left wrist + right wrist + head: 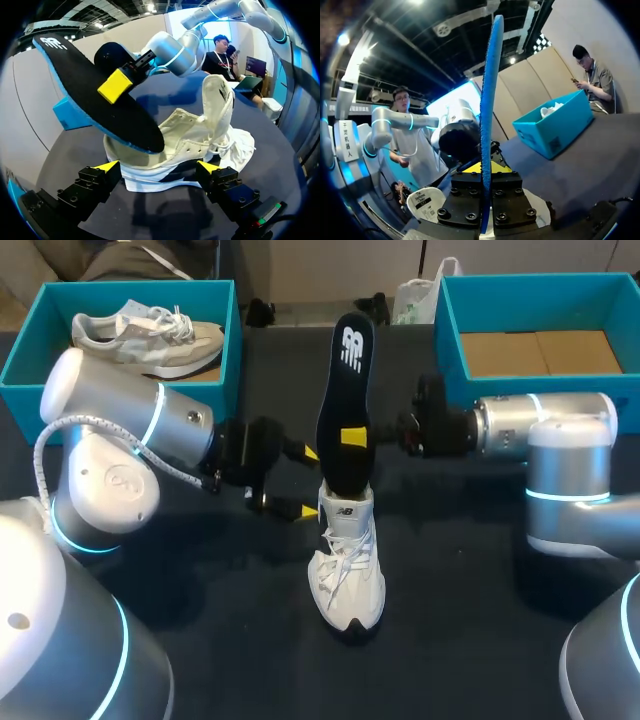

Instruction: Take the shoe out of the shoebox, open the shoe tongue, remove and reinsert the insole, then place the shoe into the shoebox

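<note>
A white shoe [348,560] stands on the dark table, toe toward me, tongue pulled up. A black insole [345,400] with a blue edge is held at a slant, its lower end just above the shoe's opening. My right gripper [354,437] is shut on the insole at mid-length; in the right wrist view the insole [489,110] runs edge-on between the fingers of that gripper [486,172]. My left gripper [308,481] is open beside the shoe's heel. In the left wrist view this gripper [157,167] straddles the shoe [200,135] without touching it, under the insole [95,95].
A teal box [232,340] at the back left holds a grey shoe [150,335]. A second teal box [450,340] at the back right shows only its cardboard floor. Bare table lies in front of the white shoe.
</note>
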Motion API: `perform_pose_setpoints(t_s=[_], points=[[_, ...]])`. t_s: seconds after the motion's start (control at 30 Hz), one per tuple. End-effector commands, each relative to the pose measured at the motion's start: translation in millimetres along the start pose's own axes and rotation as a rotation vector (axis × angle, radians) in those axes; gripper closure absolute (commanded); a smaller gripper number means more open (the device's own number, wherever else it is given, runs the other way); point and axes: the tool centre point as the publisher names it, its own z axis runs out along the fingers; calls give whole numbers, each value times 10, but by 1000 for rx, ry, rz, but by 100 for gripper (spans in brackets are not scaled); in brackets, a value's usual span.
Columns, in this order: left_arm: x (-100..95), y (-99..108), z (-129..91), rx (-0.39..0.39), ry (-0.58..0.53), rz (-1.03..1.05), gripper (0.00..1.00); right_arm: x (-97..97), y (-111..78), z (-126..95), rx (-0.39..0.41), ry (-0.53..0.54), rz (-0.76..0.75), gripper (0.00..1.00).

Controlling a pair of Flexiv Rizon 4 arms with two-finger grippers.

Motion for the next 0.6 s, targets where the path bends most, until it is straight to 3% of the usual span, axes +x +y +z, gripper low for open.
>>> perform_pose_setpoints(t_s=[0.03,0.6], points=[[-2,-10,5,-5,-3,-1,0,-14,-75,35,2,6,6,100],[35,34,-29,-12,-23,-10,0,0,-361,1,39,-2,60,100]])
